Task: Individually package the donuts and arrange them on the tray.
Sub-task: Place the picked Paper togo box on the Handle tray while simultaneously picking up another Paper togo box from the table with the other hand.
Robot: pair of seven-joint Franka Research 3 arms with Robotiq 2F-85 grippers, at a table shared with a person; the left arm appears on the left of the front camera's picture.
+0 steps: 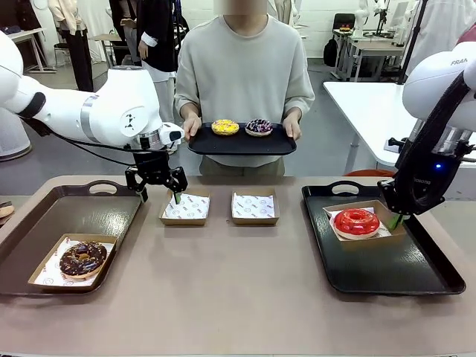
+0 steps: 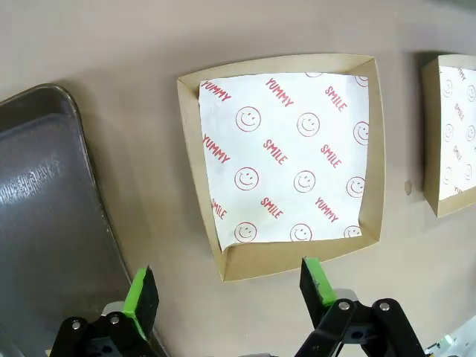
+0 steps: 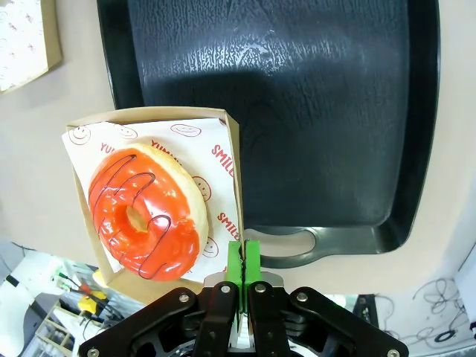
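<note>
**A:** How far along is the job looking?

**B:** About halfway, I'm judging. The chocolate donut (image 1: 82,257) is sitting in a paper-lined box (image 1: 46,277) on the left tray (image 1: 82,212). The red donut (image 1: 356,221) is sitting boxed on the right tray (image 1: 394,268). The yellow donut (image 1: 225,127) and the purple donut (image 1: 259,127) are lying unboxed on the black tray (image 1: 242,145) that the person is holding out beyond the worktop (image 1: 238,297).

**A:** And the claws?

**B:** The left claw (image 1: 159,193) is hovering, jaws apart, over the left empty box (image 1: 185,207). The right empty box (image 1: 254,208) is sitting just beside it. The right claw (image 1: 395,220) is holding its pads together at the rim of the red donut's box (image 3: 233,178). Whether cardboard is being pinched between them, I cannot tell.

**A:** Counting up?

**B:** Four donuts, four boxes, three trays. Two donuts are waiting to be boxed and placed.
</note>
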